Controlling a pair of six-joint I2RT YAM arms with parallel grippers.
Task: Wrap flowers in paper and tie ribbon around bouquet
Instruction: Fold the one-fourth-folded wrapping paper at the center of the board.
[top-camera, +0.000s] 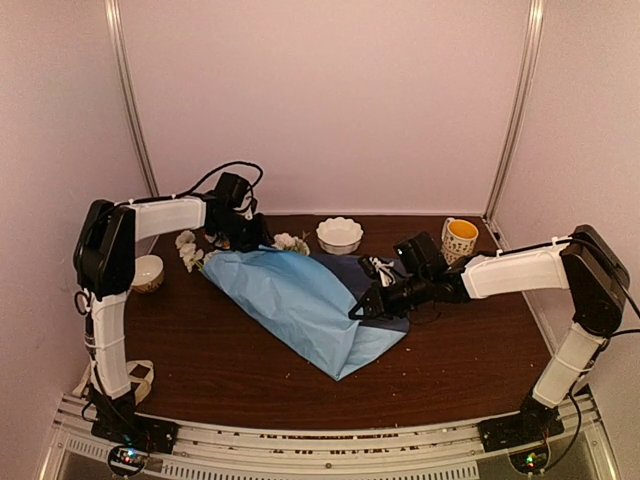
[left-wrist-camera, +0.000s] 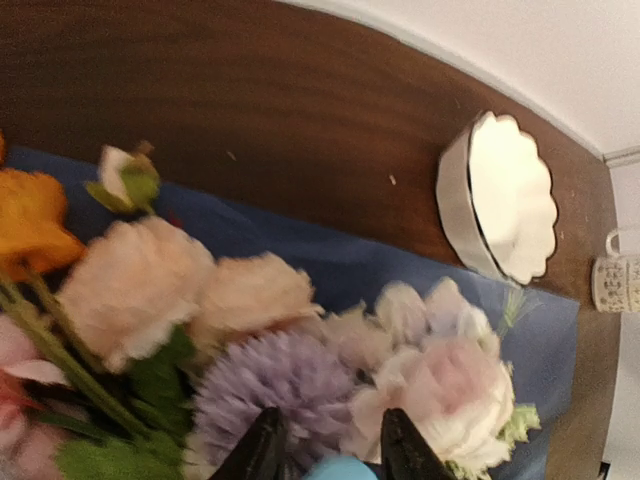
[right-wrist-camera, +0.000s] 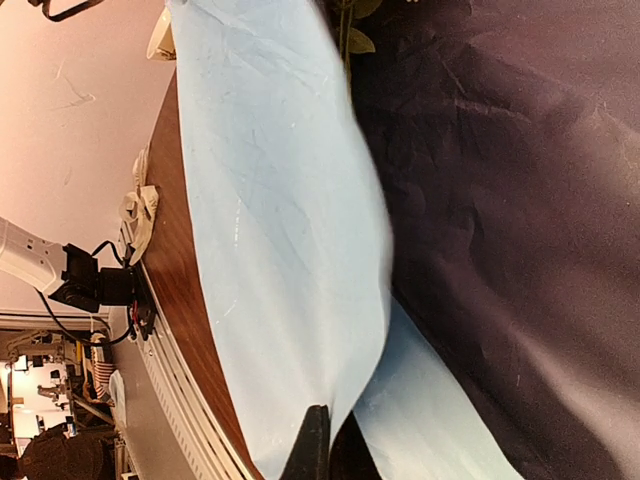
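Blue paper (top-camera: 285, 295), lying ten-to-four o'clock, stretches toward nine o'clock from my right pincer (top-camera: 360, 308), which is clamped on its edge.

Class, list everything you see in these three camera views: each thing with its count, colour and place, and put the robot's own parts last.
paper: one sheet, light blue with a darker blue face, folded across the middle of the table
flowers: one bunch, orange, pink, white and lilac, at the paper's far left end
ribbon: one, beige, near left table edge
scalloped bowl: one, white, far middle
mug: one, pale with yellow inside, far right
small bowl: one, cream, left edge
table: one, dark brown
left end effector: one, black, fingers apart over the flowers
right end effector: one, black, shut on the paper's right edge
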